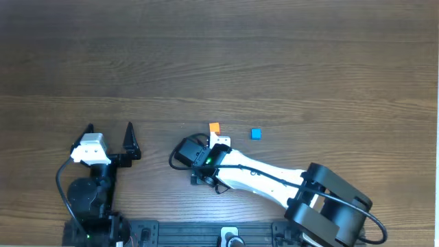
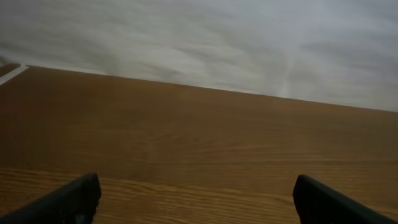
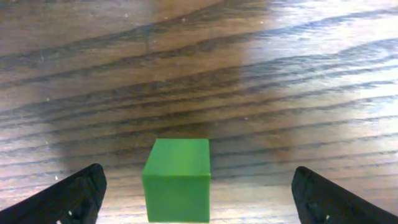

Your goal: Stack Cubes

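Observation:
A green cube (image 3: 177, 179) sits on the wooden table (image 3: 199, 68), low between the two spread fingers of my right gripper (image 3: 199, 190), which is open and not touching it. In the top view this gripper (image 1: 197, 155) points down at the table's near middle, covering the green cube. An orange cube (image 1: 215, 127) lies just beyond it, and a blue cube (image 1: 256, 134) rests a little further right. My left gripper (image 1: 110, 133) stands open at the near left over bare wood, holding nothing (image 2: 199, 202).
The brown wooden table (image 1: 219, 55) stretches wide beyond the cubes. Its right edge (image 1: 436, 103) shows as a pale strip. The arms' bases stand on a black rail (image 1: 206, 233) along the near edge.

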Motion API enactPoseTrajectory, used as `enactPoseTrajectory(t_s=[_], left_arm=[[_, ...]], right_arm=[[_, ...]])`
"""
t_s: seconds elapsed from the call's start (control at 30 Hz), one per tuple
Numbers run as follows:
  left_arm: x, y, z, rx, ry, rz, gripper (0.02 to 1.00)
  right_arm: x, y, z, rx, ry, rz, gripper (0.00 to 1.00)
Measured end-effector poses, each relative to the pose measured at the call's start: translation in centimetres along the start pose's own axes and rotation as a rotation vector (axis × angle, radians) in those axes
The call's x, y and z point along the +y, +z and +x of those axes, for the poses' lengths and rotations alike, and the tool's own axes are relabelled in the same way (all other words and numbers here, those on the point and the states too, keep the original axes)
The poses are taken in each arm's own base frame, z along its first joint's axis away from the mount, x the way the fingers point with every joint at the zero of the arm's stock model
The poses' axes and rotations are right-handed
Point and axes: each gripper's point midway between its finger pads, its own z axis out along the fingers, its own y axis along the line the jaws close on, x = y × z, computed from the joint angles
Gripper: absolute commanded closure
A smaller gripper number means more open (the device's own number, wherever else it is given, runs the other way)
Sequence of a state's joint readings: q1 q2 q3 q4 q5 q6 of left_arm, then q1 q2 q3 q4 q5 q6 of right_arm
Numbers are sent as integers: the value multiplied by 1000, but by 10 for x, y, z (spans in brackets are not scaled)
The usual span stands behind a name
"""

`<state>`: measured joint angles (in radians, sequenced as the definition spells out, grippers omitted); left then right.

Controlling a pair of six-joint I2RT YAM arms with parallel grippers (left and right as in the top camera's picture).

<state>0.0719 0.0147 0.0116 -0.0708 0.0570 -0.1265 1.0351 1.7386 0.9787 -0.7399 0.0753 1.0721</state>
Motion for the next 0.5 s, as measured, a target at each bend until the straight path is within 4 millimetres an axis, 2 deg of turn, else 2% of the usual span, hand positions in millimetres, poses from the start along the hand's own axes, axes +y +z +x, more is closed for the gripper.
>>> enactPoseTrajectory(t_s=[0.37, 0.5], left_arm=[[0, 0, 0, 0, 0, 0, 18], [0, 0, 0, 0, 0, 0, 18]], right_arm=[[4, 0, 1, -8, -12, -7, 255], [4, 1, 1, -10, -11, -6, 266]])
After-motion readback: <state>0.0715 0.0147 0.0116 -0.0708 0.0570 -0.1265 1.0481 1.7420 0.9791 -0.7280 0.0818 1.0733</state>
